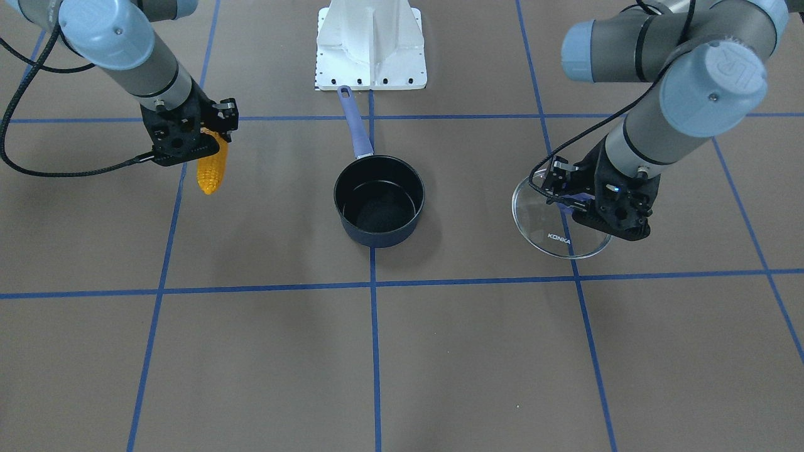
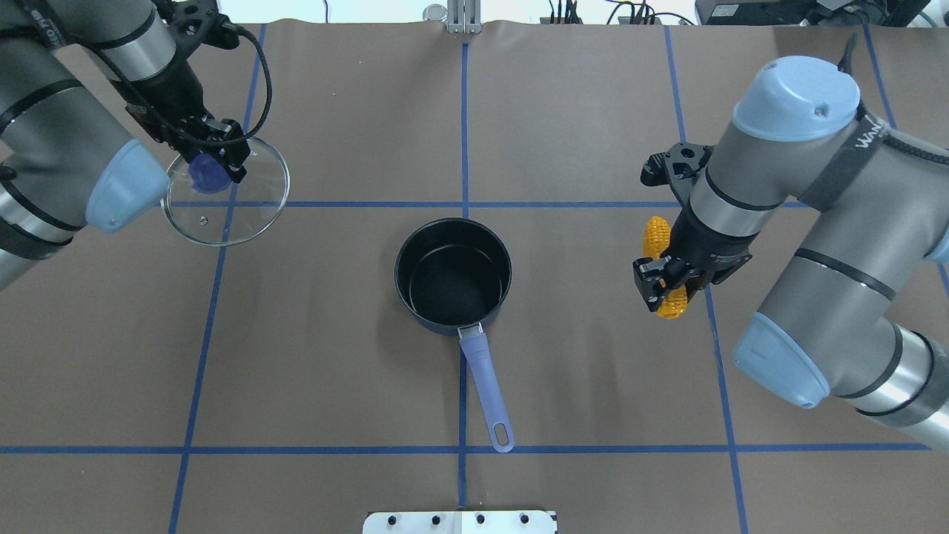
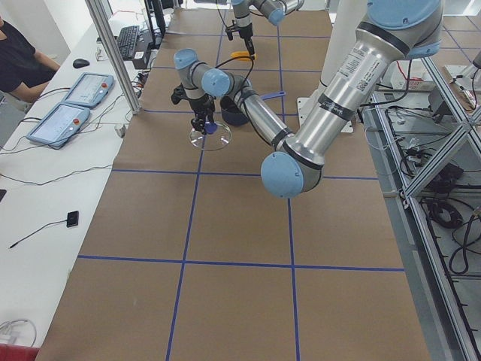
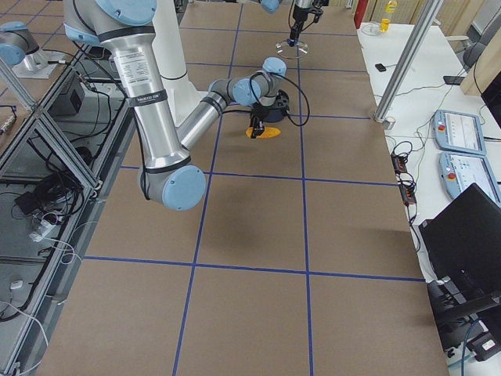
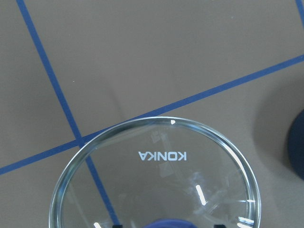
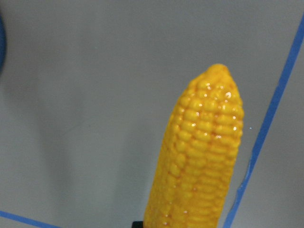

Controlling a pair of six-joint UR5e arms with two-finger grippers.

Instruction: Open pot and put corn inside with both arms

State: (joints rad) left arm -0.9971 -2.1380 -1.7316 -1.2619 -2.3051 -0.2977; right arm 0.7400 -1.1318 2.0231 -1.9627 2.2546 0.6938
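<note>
The dark navy pot (image 2: 453, 274) stands open and empty at the table's middle (image 1: 379, 201), its periwinkle handle (image 2: 485, 393) pointing toward the robot base. My right gripper (image 2: 671, 278) is shut on the yellow corn (image 2: 655, 236) and holds it above the table to the pot's right; the corn also shows in the front view (image 1: 211, 169) and the right wrist view (image 6: 199, 161). My left gripper (image 2: 215, 159) is shut on the blue knob of the glass KONKA lid (image 2: 237, 215), high over the table far left of the pot (image 1: 553, 232). The lid shows in the lower part of the left wrist view (image 5: 156, 180).
The white pedestal base (image 1: 370, 47) stands behind the pot's handle end. Blue tape lines (image 2: 463, 111) grid the brown table. In the exterior left view an operator (image 3: 19, 64) and teach pendants (image 3: 64, 113) are at a side desk.
</note>
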